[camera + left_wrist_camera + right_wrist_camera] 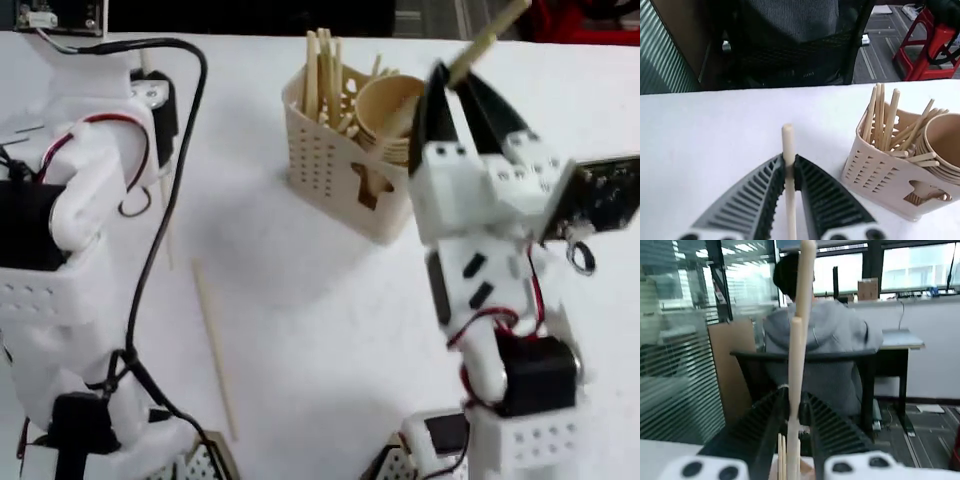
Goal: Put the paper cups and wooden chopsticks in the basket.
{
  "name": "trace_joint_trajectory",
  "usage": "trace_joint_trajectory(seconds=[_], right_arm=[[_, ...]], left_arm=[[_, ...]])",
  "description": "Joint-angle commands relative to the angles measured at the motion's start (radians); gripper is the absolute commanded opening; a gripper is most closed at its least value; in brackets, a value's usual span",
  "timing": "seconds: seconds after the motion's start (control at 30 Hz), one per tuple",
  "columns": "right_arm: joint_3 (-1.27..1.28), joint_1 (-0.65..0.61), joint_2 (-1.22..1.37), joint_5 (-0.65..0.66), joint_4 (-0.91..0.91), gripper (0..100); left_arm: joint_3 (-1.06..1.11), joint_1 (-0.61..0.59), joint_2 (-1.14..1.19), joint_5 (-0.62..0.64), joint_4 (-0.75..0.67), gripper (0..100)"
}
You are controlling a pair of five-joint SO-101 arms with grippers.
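White table (300, 330), right fingers (435, 100) raised over basket (330, 165) — clamped on two chopsticks (tilted), left fingers (760, 195) pinching third chopstick (788, 142).

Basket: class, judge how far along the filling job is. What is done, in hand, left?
Done: the paper cups and a bundle of chopsticks stand in the basket. In hand: the right gripper grips two chopsticks near the basket; the left gripper grips a third chopstick. Left: dropping all three in, then the loose chopstick lying on the table.
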Motion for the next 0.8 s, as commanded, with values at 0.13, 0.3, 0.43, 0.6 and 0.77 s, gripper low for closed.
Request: trace_joint_trajectory(seconds=[0.13, 0.3, 0.43, 0.6, 0.77], right_arm=[[-0.048, -0.045, 0.248, 0.003, -0.326, 1.8], [-0.043, -0.088, 0.414, 0.009, -0.444, 1.8], [-0.048, -0.084, 0.533, 0.012, -0.441, 2.9], [-0.051, -0.077, 0.591, 0.012, -0.407, 15.9], [-0.143, -0.108, 0.516, 0.014, -0.225, 16.1]], left_arm=[[-0.040, -0.030, -0.038, -0.006, 0.011, 2], [-0.040, -0.079, -0.031, -0.006, 0.012, 2], [-0.041, -0.114, -0.036, -0.006, 0.003, 3], [-0.041, -0.113, -0.031, -0.051, 0.003, 2], [-0.041, -0.113, -0.031, -0.063, -0.031, 2]])
